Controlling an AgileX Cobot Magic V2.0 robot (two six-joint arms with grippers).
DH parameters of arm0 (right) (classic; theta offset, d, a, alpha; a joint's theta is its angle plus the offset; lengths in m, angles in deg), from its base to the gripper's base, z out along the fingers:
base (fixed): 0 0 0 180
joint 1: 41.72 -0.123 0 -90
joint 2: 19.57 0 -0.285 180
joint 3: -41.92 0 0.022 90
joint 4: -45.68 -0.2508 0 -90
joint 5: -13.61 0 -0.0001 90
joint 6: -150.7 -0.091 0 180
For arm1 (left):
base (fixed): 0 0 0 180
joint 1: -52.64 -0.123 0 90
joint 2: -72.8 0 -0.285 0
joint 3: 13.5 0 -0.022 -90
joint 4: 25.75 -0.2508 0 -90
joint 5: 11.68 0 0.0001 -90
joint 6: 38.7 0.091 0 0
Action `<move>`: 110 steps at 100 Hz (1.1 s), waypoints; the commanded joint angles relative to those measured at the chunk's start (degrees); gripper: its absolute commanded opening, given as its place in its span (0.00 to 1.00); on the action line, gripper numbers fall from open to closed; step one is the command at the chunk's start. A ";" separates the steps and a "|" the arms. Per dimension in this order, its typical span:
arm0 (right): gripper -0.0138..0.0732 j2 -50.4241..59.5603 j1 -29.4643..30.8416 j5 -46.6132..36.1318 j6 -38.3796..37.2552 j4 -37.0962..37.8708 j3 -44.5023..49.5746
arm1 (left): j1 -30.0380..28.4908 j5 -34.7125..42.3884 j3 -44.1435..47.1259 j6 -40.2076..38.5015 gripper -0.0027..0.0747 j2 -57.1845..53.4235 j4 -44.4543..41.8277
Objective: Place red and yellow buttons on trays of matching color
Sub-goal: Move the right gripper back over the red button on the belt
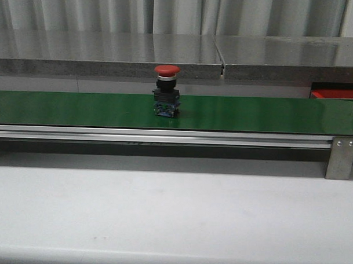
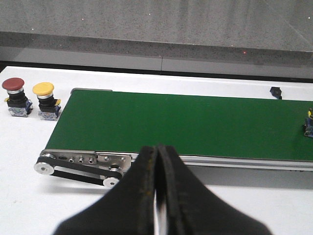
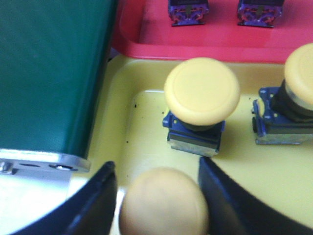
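Yellow button (image 3: 164,203) sits cap-up between right gripper (image 3: 156,196) fingers over yellow tray (image 3: 122,127).

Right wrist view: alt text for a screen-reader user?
The right pincer straddles a yellow button over the yellow tray, where two more yellow buttons stand. The red tray lies beyond; the green belt runs alongside.

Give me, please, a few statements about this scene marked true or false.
A red mushroom-capped push button stands upright on the long green belt. True.
The left pincer is wide open. False: its fingers are pressed together.
The right pincer holds a yellow-capped button over the pale yellow plastic tray. True.
The bright red flat tray is empty. False: two blue button bases sit in it.
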 commanded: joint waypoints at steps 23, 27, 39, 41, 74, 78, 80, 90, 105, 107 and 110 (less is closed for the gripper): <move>0.81 2.46 0.34 0.96 -2.40 -2.36 -0.96 | 0.45 4.13 -1.43 0.08 0.01 0.10 0.96; 0.81 2.78 0.34 0.84 -3.08 -2.36 -0.96 | 0.45 4.13 -1.43 0.08 0.01 0.10 0.96; 0.81 5.63 0.34 0.90 -3.20 -2.36 -0.96 | 0.45 4.13 -1.43 0.08 0.01 0.10 0.96; 0.81 6.08 0.34 0.94 -3.20 -2.36 -0.96 | 0.45 4.13 -1.43 0.08 0.01 0.10 0.96; 0.81 17.74 0.23 8.90 -3.20 -2.86 -1.07 | 0.45 4.13 -1.43 0.08 0.01 0.10 0.96; 0.81 18.60 -0.06 10.93 -3.20 -3.16 -1.14 | 0.45 4.13 -1.43 0.08 0.01 0.10 0.96; 0.81 19.00 -0.24 11.52 -3.20 -3.16 -1.14 | 0.45 4.13 -1.43 0.08 0.01 0.10 0.96; 0.79 19.82 -2.27 14.81 -3.20 -3.15 -1.75 | 0.45 4.13 -1.43 0.08 0.01 0.10 0.96; 0.78 19.37 -7.55 15.08 -3.09 -0.48 -3.51 | 0.45 4.13 -1.43 0.08 0.01 0.10 0.96; 0.78 19.23 -8.39 14.98 -3.09 0.22 -3.90 | 0.45 4.13 -1.43 0.08 0.01 0.10 0.96; 0.78 18.99 -9.88 14.77 -3.09 1.18 -4.53 | 0.45 4.13 -1.43 0.08 0.01 0.10 0.96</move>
